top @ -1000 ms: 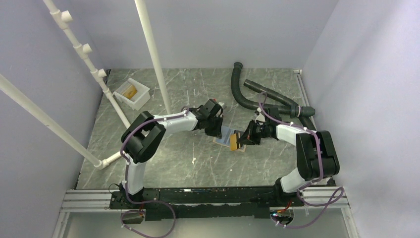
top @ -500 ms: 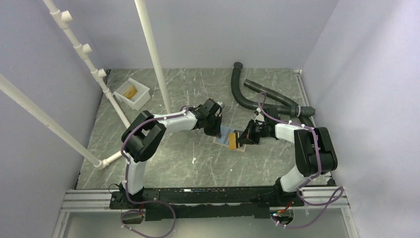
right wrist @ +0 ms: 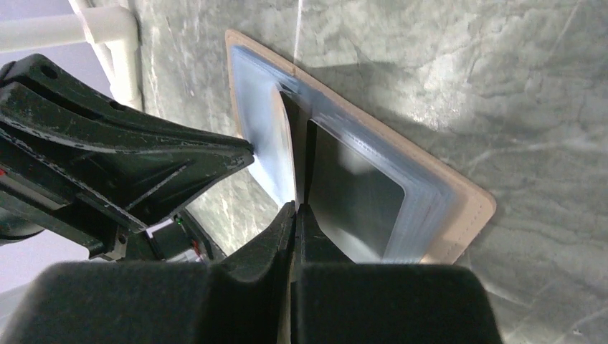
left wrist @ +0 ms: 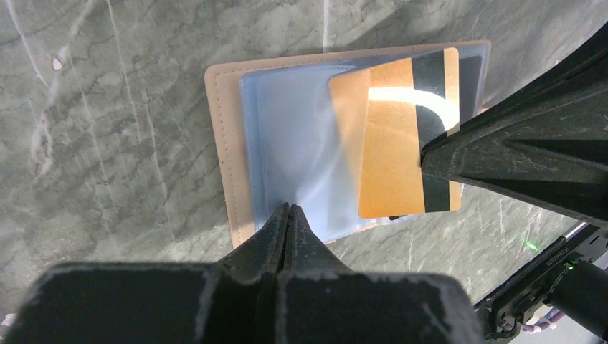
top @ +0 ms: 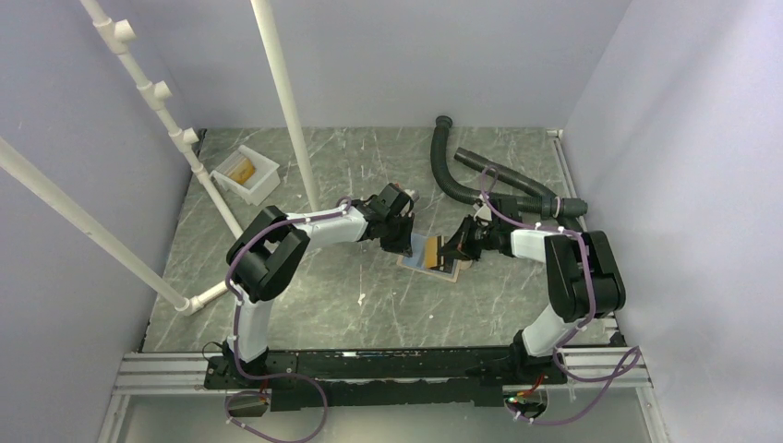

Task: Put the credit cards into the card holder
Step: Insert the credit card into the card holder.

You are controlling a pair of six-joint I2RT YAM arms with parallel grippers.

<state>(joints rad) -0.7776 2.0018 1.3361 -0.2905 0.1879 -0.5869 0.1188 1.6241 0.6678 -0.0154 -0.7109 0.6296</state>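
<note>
Bottom centre of left wrist view: left gripper (left wrist: 287, 217) fingers were pressed together on the card holder's (left wrist: 224, 161) near edge. Beyond, the right gripper (left wrist: 424, 154) pinched the gold credit card (left wrist: 391, 143) over the blue sleeve, card left of its fingertips, long axis running up-frame.

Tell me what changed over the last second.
The right hand, shut on the gold card, shifted slightly away from the robot's base side, carrying the card further over the open card holder. Nothing was grasped or released. The left hand stays shut with its tips on the card holder, which hasn't moved.
</note>
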